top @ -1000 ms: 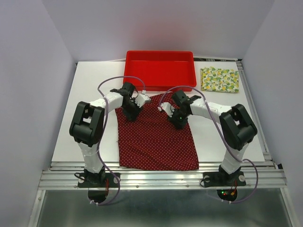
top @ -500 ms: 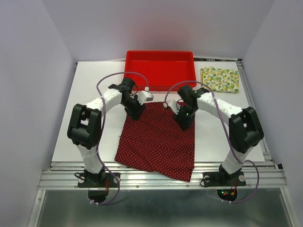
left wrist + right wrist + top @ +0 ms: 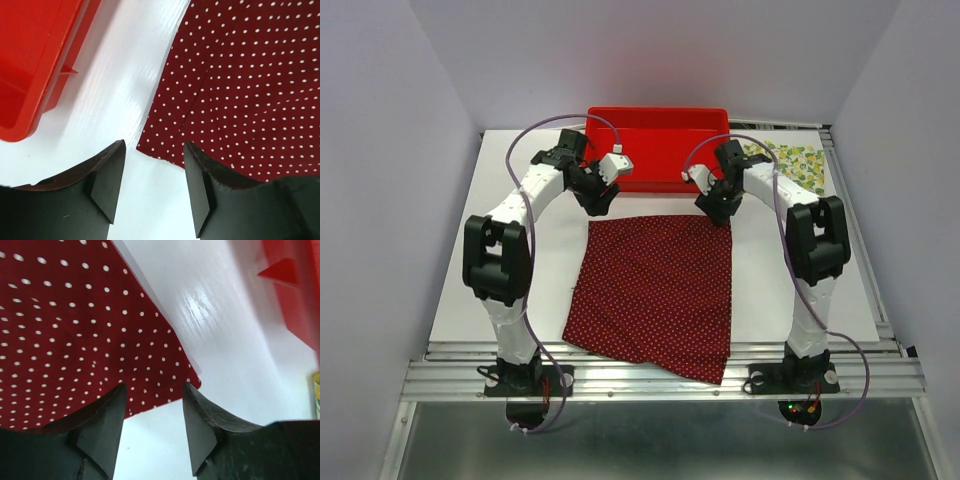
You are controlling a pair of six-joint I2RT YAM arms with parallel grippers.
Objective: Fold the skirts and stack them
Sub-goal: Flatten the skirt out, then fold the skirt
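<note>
Jaws apart and empty, the left gripper [image 3: 593, 200] and right gripper [image 3: 720, 208] hover over the far corners of the dark red skirt [image 3: 655, 290], spread on the table [image 3: 455, 280] with its near hem overhanging the near edge, where a one-sided regrasp could drag it off.

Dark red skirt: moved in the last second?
Yes. The dark red skirt slid toward the near edge, away from the red tray; its near right corner now overhangs the table front.

Bright even light, sheen on table [image 3: 200, 305], edges perhaps soft.
</note>
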